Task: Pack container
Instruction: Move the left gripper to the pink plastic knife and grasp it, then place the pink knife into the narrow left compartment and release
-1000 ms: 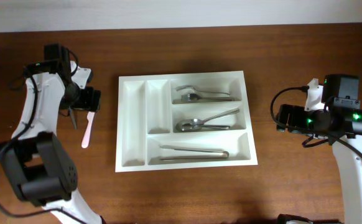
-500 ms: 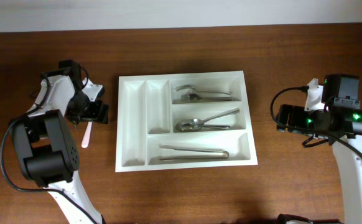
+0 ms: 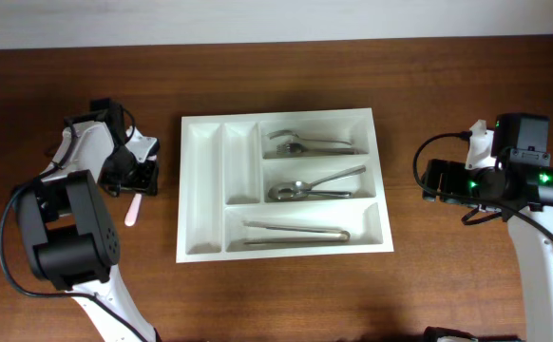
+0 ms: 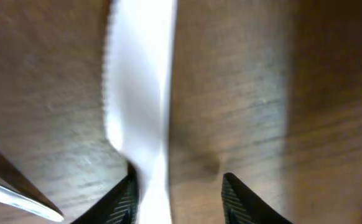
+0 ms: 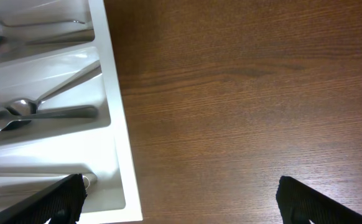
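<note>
The white container (image 3: 276, 117) lies mid-table, with its right wall (image 5: 114, 118) showing in the right wrist view. Metal cutlery fills its three wide compartments: a fork and spoon (image 3: 307, 145), spoons (image 3: 310, 187) and tongs (image 3: 295, 233). A pale plastic knife (image 3: 131, 211) lies on the wood left of the container. My left gripper (image 3: 134, 178) is down over its upper end. In the left wrist view the knife (image 4: 140, 81) runs between the fingers of the left gripper (image 4: 178, 186), against the left finger, with a gap to the right one. My right gripper (image 5: 181, 193) stands wide open beside the container's right wall, holding nothing.
A thin metal piece (image 4: 10, 186) lies on the wood just left of the left gripper's fingers. The container's two narrow compartments (image 3: 221, 180) hold nothing. The right arm (image 3: 505, 180) rests over the table's right side.
The left gripper has come down over the plastic knife's upper end and its jaws have narrowed around it. The right arm has not moved.
</note>
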`<state>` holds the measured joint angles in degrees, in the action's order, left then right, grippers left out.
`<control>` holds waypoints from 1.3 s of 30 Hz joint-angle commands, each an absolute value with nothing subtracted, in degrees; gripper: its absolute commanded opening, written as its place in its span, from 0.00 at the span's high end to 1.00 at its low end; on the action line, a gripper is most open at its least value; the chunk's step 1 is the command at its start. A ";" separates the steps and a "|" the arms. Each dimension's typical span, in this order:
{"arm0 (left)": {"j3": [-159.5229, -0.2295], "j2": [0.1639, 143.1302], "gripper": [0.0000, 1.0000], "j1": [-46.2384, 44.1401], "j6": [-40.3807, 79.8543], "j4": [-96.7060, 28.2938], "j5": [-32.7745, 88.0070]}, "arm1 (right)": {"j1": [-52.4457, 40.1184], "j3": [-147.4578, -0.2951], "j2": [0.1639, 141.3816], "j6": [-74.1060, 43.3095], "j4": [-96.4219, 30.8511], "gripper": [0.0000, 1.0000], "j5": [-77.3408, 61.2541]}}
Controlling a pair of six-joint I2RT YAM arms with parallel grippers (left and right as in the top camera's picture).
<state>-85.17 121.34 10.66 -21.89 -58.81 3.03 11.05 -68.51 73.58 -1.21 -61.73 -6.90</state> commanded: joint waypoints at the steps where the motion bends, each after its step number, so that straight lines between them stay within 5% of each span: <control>1: -82.52 123.66 0.60 10.90 -22.20 -60.34 4.54 | 10.85 -69.84 73.34 -0.91 -62.00 0.01 -5.34; 11: -82.52 123.66 0.86 10.90 -22.20 -60.71 4.54 | 10.85 -69.84 73.34 -0.91 -62.19 0.01 -5.34; 13: -82.52 123.66 0.98 10.90 -22.17 -60.71 4.54 | 10.85 -69.84 73.34 -0.91 -62.19 0.01 -5.34; 30: -82.65 119.59 0.98 10.87 -19.35 -62.98 6.26 | 10.90 -69.84 73.34 -0.91 -62.35 0.01 -5.32; 39: -87.29 102.56 0.98 8.38 -11.35 -67.64 6.26 | 10.90 -69.84 73.34 -0.93 -62.08 0.01 -5.34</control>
